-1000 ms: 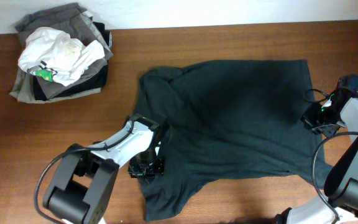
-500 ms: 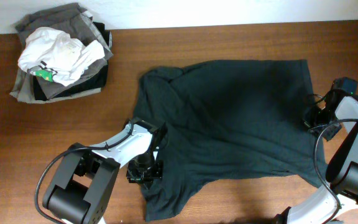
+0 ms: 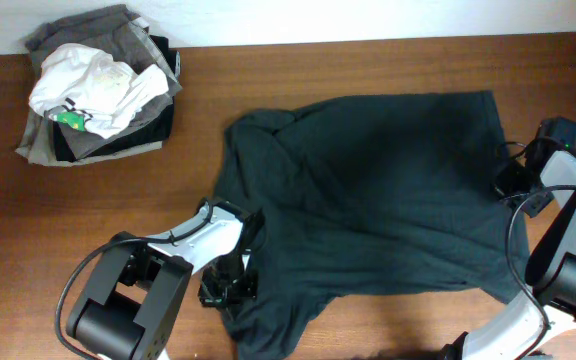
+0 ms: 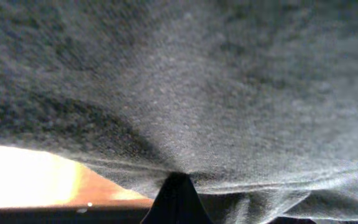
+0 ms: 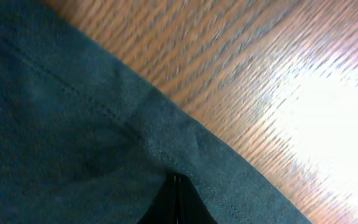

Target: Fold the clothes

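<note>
one t-shirt (image 3: 368,190): very dark teal-black, spread flat on the table (image 3: 298,70), right of centre. it is rumpled along its left edge and at the near left corner.
my left gripper (image 4: 176,190): at the near left part of the shirt. the fingers are pressed together into one dark wedge, pinching the fabric, and taut creases run in to the tip.
left wrist view: almost wholly filled by cloth close to the lens, with the knit blurred. only a sliver of table shows at lower left, overexposed.
my right gripper (image 5: 176,193): at the shirt's right edge. the fingers are closed on the fabric just inside the hem (image 5: 166,134), with no more than a hairline between them.
right wrist view: the fingers are cut off by the bottom edge, so only the tips show. the stitch line is readable. the wood grain is smeared and a glare patch at right washes out the surface.
overhead, left side: the gripper body is dark against dark cloth, so i cannot tell from above where finger ends and fabric begins.
overhead, right side: the gripper is small and dark beside the shirt's edge, and the contact cannot be made out there. the arm is partly cut by the frame.
shirt, far left: a folded-over lump; i cannot tell whether it is sleeve or collar.
far left corner of table: a white garment (image 3: 93,85) with a green mark lies on grey garments (image 3: 53,150), well apart from the shirt. the number of layers is unreadable.
</note>
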You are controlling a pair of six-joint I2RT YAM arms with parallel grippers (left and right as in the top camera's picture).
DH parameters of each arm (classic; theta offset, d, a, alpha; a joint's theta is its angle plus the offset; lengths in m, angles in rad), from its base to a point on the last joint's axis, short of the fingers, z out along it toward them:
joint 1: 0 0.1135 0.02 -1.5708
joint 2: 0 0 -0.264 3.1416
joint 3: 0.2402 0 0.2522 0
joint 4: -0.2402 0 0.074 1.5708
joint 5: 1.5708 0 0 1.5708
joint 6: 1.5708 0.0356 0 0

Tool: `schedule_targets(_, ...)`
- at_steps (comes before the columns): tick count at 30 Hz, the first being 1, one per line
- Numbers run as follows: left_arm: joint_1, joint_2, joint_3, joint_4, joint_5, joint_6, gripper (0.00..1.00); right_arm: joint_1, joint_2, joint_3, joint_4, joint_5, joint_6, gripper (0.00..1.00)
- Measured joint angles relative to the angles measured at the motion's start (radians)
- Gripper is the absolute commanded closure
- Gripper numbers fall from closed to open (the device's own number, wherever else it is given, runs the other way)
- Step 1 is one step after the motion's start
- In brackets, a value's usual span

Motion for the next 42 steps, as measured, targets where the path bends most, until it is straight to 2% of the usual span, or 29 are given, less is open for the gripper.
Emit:
schedule_targets(12, 0.069, 0.016, -0.029, -0.059, -0.057, -0.016, 0.99, -0.105, 0.055, 0.095, -0.044, -0.017, 0.003, 0.96)
schedule_targets(19, 0.078, 0.008, 0.057, -0.111, -0.095, -0.019, 0.99, -0.111, 0.115, 0.291, -0.274, 0.005, -0.003, 0.96)
schedule_targets(21, 0.078, -0.020, 0.109, -0.129, -0.124, -0.019, 0.99, -0.112, 0.117, 0.386, -0.345, 0.004, -0.005, 0.90)
schedule_targets(22, 0.078, -0.034, 0.133, -0.134, -0.135, -0.019, 0.87, -0.112, 0.117, 0.480, -0.415, -0.006, -0.005, 0.74)
schedule_targets(24, 0.078, -0.081, 0.226, -0.133, -0.170, -0.017, 0.57, -0.112, 0.115, 0.563, -0.467, -0.028, -0.004, 0.46)
schedule_targets(25, 0.077, -0.091, 0.276, -0.130, -0.187, -0.011, 0.34, -0.113, 0.119, 0.618, -0.523, -0.059, -0.013, 0.33)
schedule_targets(26, 0.078, -0.098, 0.343, -0.109, -0.204, -0.008, 0.26, -0.113, 0.119, 0.664, -0.558, -0.095, -0.029, 0.29)
schedule_targets(31, 0.102, -0.116, 0.624, 0.108, -0.240, 0.074, 0.22, -0.099, 0.117, 0.850, -0.708, -0.329, -0.095, 0.28)
schedule_targets(36, 0.180, -0.083, 0.773, 0.250, -0.204, 0.183, 0.17, -0.015, 0.117, 0.880, -0.803, -0.415, -0.138, 0.28)
schedule_targets(42, 0.222, 0.232, 0.979, 0.255, -0.138, 0.339, 0.17, 0.158, 0.117, 0.880, -0.864, -0.438, -0.197, 0.28)
